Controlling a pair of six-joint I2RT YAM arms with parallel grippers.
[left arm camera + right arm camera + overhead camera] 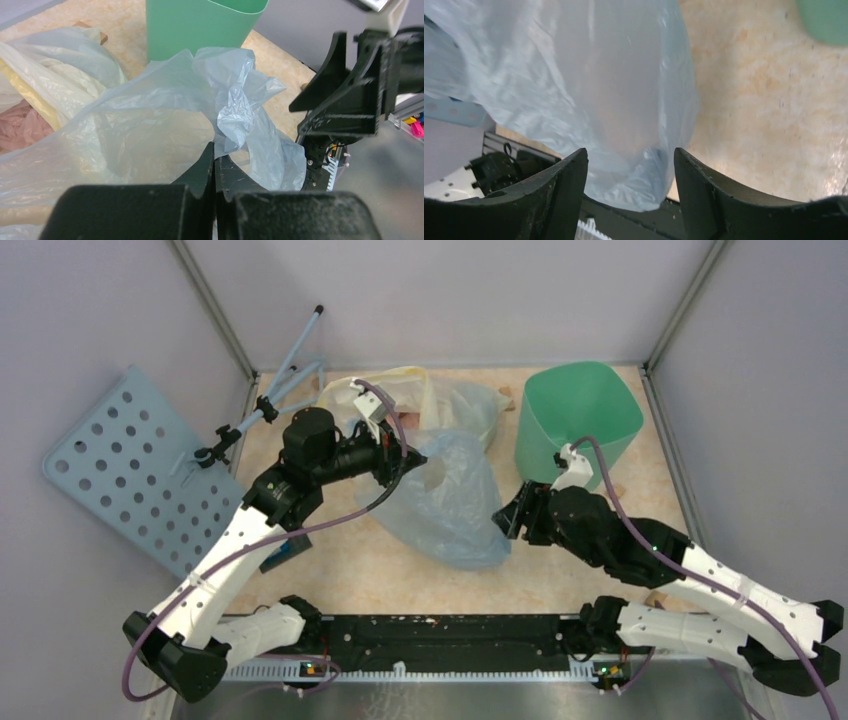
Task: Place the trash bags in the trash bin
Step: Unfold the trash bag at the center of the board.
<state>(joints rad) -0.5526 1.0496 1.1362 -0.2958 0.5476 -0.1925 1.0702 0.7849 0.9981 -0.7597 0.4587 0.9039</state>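
The pale-blue see-through trash bag [450,502] hangs spread out above the table's middle. My left gripper [415,458] is shut on a pinch of its film; in the left wrist view the fingertips [209,156] meet just below the bunched trash bag [235,102]. My right gripper [510,520] stands open at the bag's right edge. In the right wrist view the trash bag [599,75] hangs between and beyond the parted right gripper [630,156], not clamped. The mint-green trash bin [578,418] stands upright at the back right, also in view as the bin [200,25] behind the bag.
A whitish bag with a yellow rim [425,390] lies behind the blue one, touching it. A pale-blue perforated board [130,470] leans at the left wall, with a thin stand [270,400] beside it. Frame posts mark the back corners.
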